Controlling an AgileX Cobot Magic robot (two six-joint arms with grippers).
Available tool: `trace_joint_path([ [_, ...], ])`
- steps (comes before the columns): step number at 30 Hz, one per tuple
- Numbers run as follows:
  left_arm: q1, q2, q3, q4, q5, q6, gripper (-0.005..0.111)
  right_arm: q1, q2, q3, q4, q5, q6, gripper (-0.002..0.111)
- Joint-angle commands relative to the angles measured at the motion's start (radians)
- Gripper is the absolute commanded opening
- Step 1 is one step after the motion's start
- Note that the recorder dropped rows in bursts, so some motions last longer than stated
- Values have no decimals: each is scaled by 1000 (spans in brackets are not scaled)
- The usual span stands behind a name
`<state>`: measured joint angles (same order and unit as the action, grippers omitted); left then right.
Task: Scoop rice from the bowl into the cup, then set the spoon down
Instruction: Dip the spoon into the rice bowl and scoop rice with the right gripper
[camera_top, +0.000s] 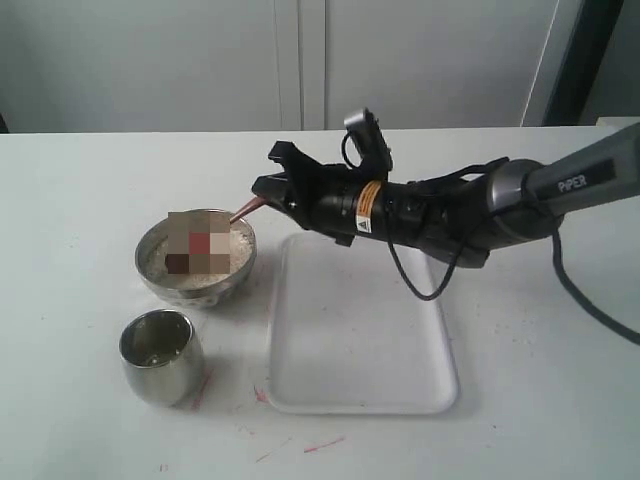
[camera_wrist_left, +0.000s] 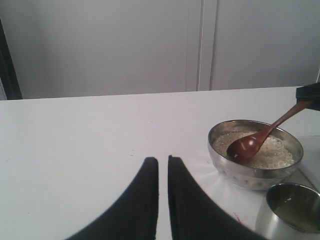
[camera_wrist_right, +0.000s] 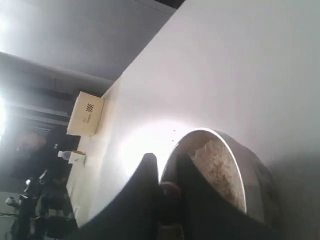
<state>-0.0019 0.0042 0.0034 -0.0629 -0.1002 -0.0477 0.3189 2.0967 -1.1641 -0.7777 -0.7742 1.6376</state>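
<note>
The PIPER-lettered right arm (camera_top: 520, 195) grips the spoon (camera_wrist_left: 248, 145) in its jaws, while only the left wrist view shows the scoop at the rice (camera_wrist_left: 276, 151), beyond nearly closed, empty left jaws.

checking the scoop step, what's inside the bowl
Visible: rice, and the spoon with its scoop resting on it, handle held by the right gripper. The bottom of the bowl is covered by rice.

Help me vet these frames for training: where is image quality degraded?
Exterior view: a pixelated patch covers the rice in the bowl. Left wrist view: sharp, evenly lit; spoon clear. Right wrist view: tilted, glare blooms on the table beside the bowl, right gripper dark and soft.
</note>
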Motion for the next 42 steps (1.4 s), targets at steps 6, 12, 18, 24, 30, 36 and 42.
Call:
trace_joint_path([
  [6, -1, -4, -3, -4, -5, -1, 14, 0, -116, -5, -55, 44, -152, 0],
  [12, -1, -4, -3, -4, -5, -1, 14, 0, -161, -5, -115, 85, -270, 0],
  [18, -1, -4, -3, -4, -5, -1, 14, 0, -169, -5, -165, 106, -361, 0],
  [24, -1, -4, -3, -4, -5, -1, 14, 0, -167, -5, -165, 152, -385, 0],
  [30, -1, -4, -3, -4, -5, -1, 14, 0, -146, -5, -163, 155, -380, 0],
  [36, -1, -4, -3, -4, -5, -1, 14, 0, -122, -5, -163, 146, -380, 0],
  [42, -1, -4, -3, -4, -5, -1, 14, 0, -88, -9, -163, 98, -329, 0],
])
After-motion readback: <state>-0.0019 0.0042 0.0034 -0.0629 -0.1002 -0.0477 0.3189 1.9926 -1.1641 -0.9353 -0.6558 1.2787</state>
